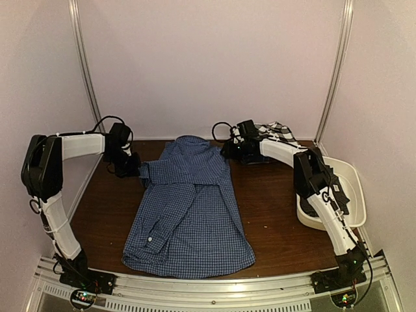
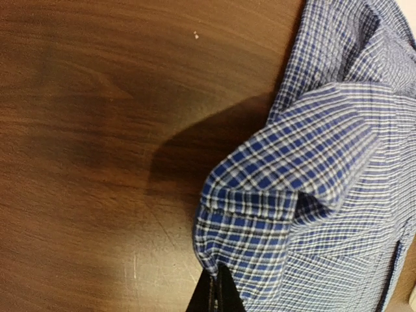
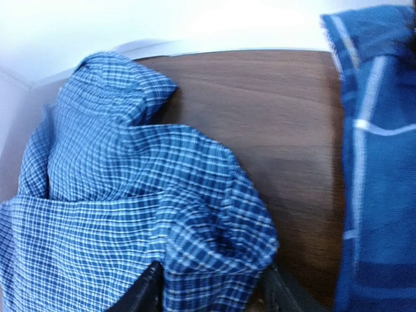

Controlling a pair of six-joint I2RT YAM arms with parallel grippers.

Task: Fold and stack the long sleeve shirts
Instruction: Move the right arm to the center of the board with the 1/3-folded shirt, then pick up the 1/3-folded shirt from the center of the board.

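Blue-and-white fine-check shirt [image 1: 192, 214] lies mid-counter [image 1: 273, 208]. Collar end is twd the far wall, hem twd the arm bases. Body is mostly flat. One sleeve is laid diagonally over the front, w/ its cuff low on the L side. Shoulder areas are rumpled on both sides.

L pincer [image 2: 218, 276] is at the shirt's L shoulder edge. Fingers are together, clamped on a corner of the check cloth. In the L wrist view the fold beside the tip stands up off the wood and throws a dark shadow on the counter to its left.

R pincer [image 3: 211, 279] is at the shirt's R shoulder, near the collar. Fingers [image 3: 146, 292] stand apart, one on each side of a puffy bunch of the same shirt. The cloth touches both fingers. Can't tell if it is actually squeezed or just sitting btwn them.

Black-and-white large-check shirt [image 1: 276, 130] is heaped at the far R of the counter, behind the R arm's wrist. It is apart from the blue one, w/ bare wood btwn.

White tub [image 1: 354, 175] sits at the R edge of the counter, partly hidden by the R arm. Something dark is inside; can't ID it.
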